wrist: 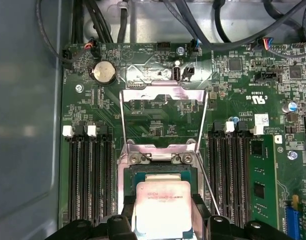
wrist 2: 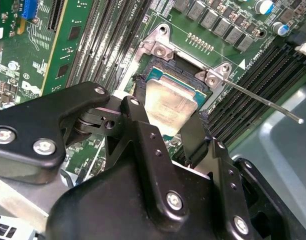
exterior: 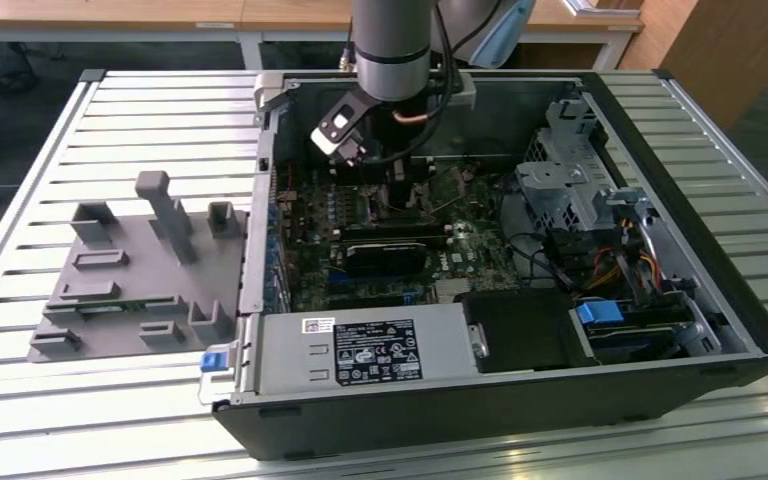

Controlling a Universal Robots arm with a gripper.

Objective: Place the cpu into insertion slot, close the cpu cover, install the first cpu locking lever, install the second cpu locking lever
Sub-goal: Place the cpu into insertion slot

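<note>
Gripper (wrist 2: 165,117) clenched on cpu (wrist: 162,207), fingers on two opposite edges. Chip directly over insertion slot (wrist: 158,171), seemingly slightly tilted; seated or hovering, cannot tell. Cpu cover (wrist: 163,94) swung open, clear of slot.

Gripper (wrist 2: 165,114) fingers clasp the cpu (wrist 2: 170,102) on two sides, chip just over insertion slot (wrist 2: 160,75); thin locking lever (wrist 2: 263,100) juts beside slot
</note>
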